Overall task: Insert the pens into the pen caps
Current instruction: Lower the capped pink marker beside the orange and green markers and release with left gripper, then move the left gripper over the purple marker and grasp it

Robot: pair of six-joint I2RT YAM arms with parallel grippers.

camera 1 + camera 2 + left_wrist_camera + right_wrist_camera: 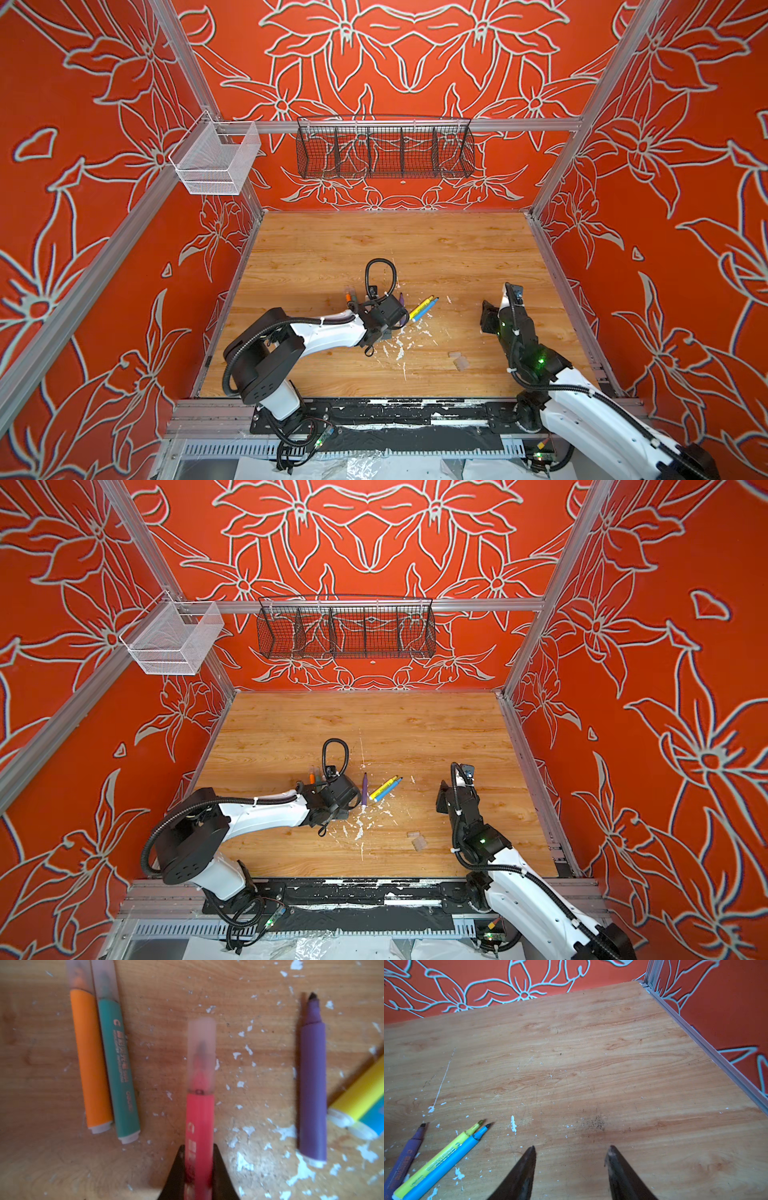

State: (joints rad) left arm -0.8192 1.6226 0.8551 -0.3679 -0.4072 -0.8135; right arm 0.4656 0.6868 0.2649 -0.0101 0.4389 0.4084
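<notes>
Orange-red walls with a pale flower pattern close in a wooden table [374, 241] flecked with white paint [286, 1132]. A black wire basket [384, 151] split into compartments hangs on the back rail, and a white mesh basket [216, 162] hangs on the side rail. The wall pattern shows straight through both.

The left jaws are clenched on the barrel of a pink-red felt-tip pen [199, 1126]. Its tip sits inside a clear plastic tube cap [201, 1055] that points straight ahead of them. On the outer side of those jaws lie an orange pen [91, 1059] and a green pen [118, 1070], touching side by side, each with a clear cap on. On the inner side, toward the right jaws, a purple pen [312, 1088] lies with its tip bare. Just past it a yellow pen [436, 1163] and a blue pen [446, 1167] lie pressed together, tips bare as well.

The right jaws stand about half apart, released and gripping nothing, over bare wood well apart from the pens. Loose clear caps [457, 359] lie on the table behind those jaws and inward of them, between the two arms.
</notes>
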